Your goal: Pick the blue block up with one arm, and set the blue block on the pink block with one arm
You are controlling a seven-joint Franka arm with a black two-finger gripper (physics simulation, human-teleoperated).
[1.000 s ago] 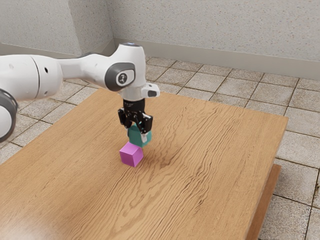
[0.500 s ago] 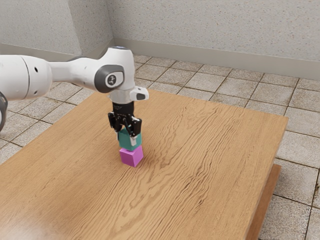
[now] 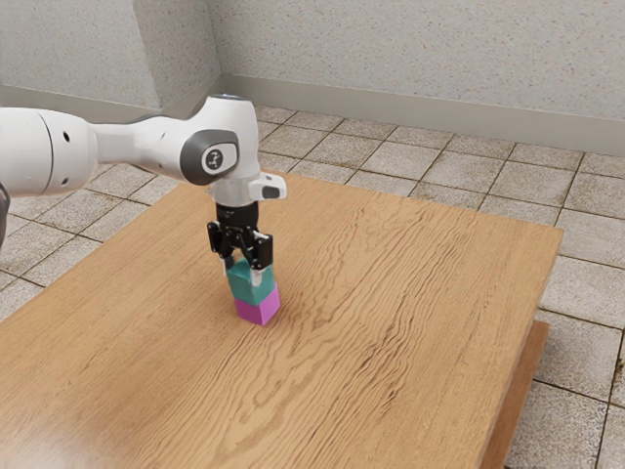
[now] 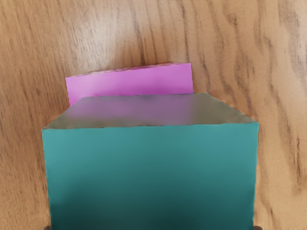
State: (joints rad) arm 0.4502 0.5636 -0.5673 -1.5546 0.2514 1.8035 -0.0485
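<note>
Hand [image 3: 244,266] clenched on the blue block [image 3: 248,286], fingers down two of its sides. The block renders teal.

Since a second ago the hand has swung toward the exterior view's left and lowered. The block, then hanging above and beside the pink block [image 3: 258,311], now stands on top of it. Judgement: placement all but made, release still to do.

Wrist view: the blue block [image 4: 148,177] covers most of the pink block [image 4: 129,81]. A strip shows past one edge, so a slight offset seems likely. The seam between the blocks is hard to read, so full contact is unconfirmed.

Wooden desk [image 3: 410,322] under both. The arm's base is cut off at the exterior view's left.
</note>
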